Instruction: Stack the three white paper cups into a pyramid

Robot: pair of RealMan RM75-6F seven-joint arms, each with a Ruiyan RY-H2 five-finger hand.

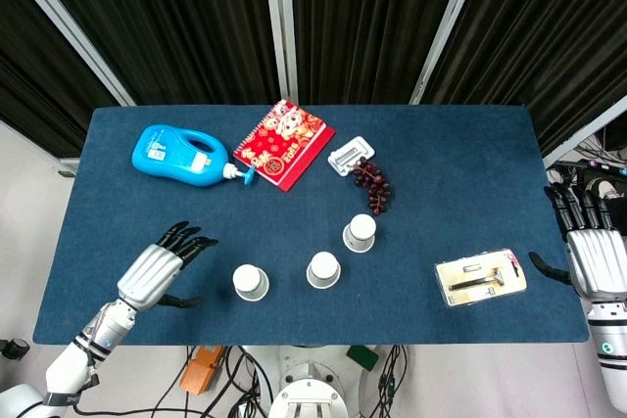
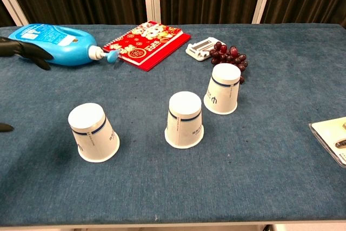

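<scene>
- Left hand [image 1: 157,269] open, empty, near left cup [image 1: 251,282]; right hand [image 1: 596,259] open, empty.
- Cups look light, thin, crushable: grip sidewall gently.

Lying on blue bench [image 1: 460,163]: blue detergent bottle [image 1: 181,154] on its side at far left w/ nozzle just beside red notebook [image 1: 283,144]; dark grapes [image 1: 372,184] touching small white packet [image 1: 346,157]; packaged razor [image 1: 480,278] sitting near right edge.
</scene>
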